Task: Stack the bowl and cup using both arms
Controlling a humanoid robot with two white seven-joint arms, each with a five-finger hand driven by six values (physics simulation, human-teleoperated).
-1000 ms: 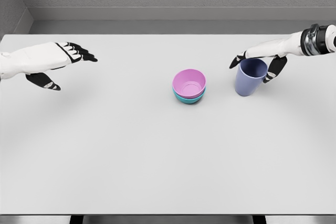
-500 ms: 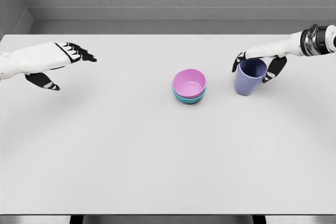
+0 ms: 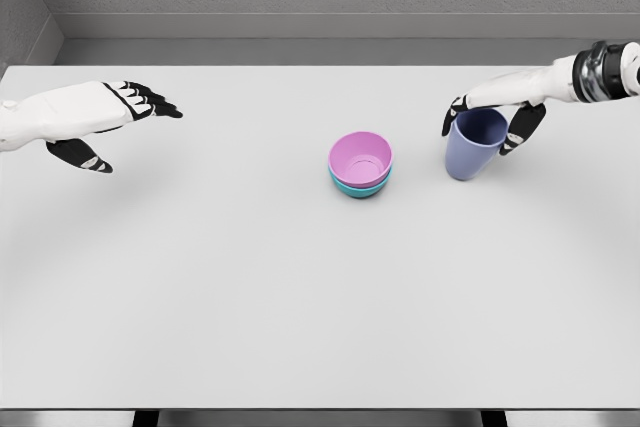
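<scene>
Grey-white tabletop (image 3: 300,297) is lying bare in the foreground, and nothing is sitting on it until the middle of the view, where a pink bowl (image 3: 361,157) is resting nested inside a teal bowl (image 3: 358,187), only the teal rim and lower wall showing beneath it. Just to the right of that pair, apart from it, a blue-violet cup (image 3: 474,144) is standing on the table, leaning slightly. The right hand (image 3: 492,115) is wrapping around the cup near its rim, fingers on the far left side and thumb down the right wall, so it appears to be gripping the cup, though the cup does not look lifted yet. Farther left, the left hand (image 3: 105,117) is hovering above the table, fingers extended and holding nothing, well apart from the bowls. The bowls look already stacked; the cup step seems to be in hand. Next, I judge, the cup needs lifting clear, carrying leftward over the pink bowl and lowering upright into it
</scene>
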